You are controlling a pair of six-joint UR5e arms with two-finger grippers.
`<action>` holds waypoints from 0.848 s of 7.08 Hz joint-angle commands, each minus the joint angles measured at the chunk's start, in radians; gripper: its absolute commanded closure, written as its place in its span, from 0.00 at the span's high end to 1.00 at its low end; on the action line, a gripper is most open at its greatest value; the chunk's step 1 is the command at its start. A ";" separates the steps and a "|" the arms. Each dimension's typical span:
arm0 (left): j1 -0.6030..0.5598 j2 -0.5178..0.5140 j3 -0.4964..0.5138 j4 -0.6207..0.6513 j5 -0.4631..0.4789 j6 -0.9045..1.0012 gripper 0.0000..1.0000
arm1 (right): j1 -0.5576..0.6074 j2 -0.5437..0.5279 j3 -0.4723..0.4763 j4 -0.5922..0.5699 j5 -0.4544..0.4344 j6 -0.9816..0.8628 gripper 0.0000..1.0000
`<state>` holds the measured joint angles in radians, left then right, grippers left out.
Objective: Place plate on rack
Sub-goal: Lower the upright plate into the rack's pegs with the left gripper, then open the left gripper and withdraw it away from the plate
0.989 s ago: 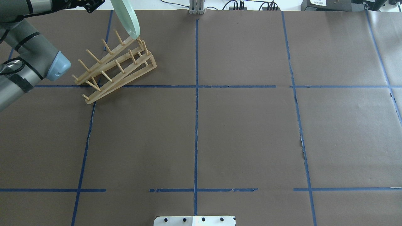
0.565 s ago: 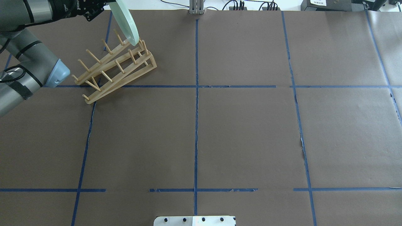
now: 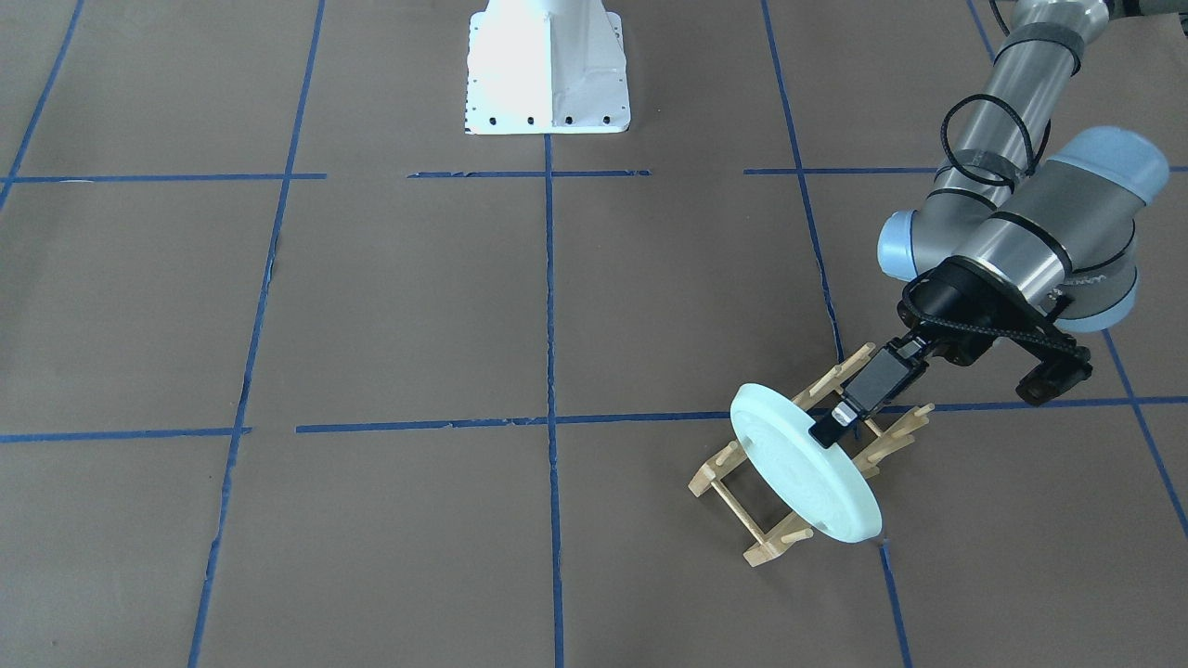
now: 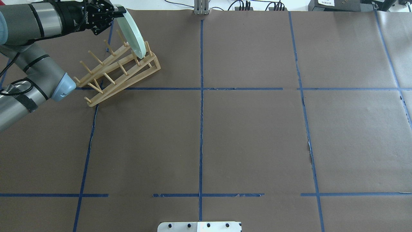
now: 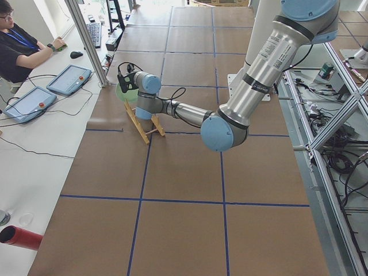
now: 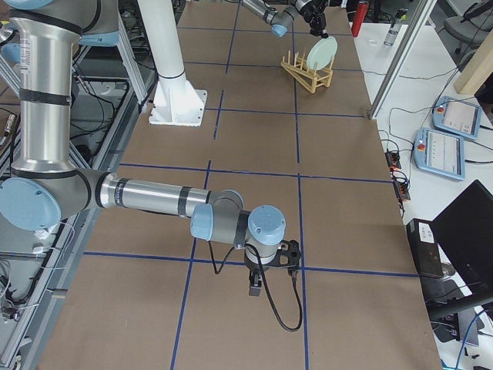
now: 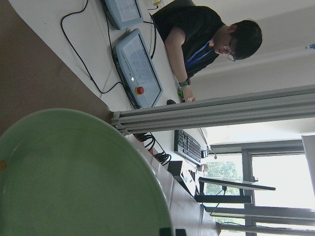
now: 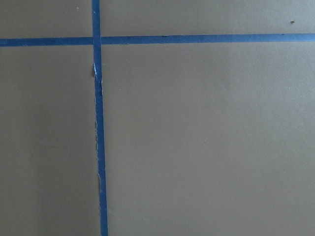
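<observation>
The left gripper (image 3: 829, 428) pinches the plate (image 3: 800, 475) by its rim, lower edge seemingly between far pegs of the rack (image 4: 156, 62); how open the right gripper (image 6: 256, 288) is, I cannot tell.

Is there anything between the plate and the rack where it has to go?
Nothing visible stands in the way. The left gripper holds the plate on edge over the end pegs of the rack, its lower rim about level with those pegs.
</observation>
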<state>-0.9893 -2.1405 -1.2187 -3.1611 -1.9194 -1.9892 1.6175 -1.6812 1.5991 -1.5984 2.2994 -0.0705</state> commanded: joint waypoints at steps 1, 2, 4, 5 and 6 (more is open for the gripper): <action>0.001 0.001 -0.007 0.033 0.004 0.003 1.00 | 0.001 0.000 -0.001 0.000 0.000 0.000 1.00; -0.002 -0.001 -0.036 0.164 -0.019 0.080 1.00 | -0.001 0.000 0.001 0.000 0.000 0.000 1.00; -0.081 0.017 -0.146 0.458 -0.319 0.212 1.00 | -0.001 0.000 0.001 0.000 0.000 0.000 1.00; -0.151 0.071 -0.242 0.634 -0.420 0.369 1.00 | -0.001 0.000 0.001 0.000 0.000 0.000 1.00; -0.181 0.108 -0.334 0.856 -0.475 0.590 1.00 | -0.001 0.000 0.001 0.000 0.000 0.000 1.00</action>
<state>-1.1200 -2.0783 -1.4473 -2.5429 -2.3009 -1.6197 1.6171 -1.6812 1.5999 -1.5984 2.2994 -0.0705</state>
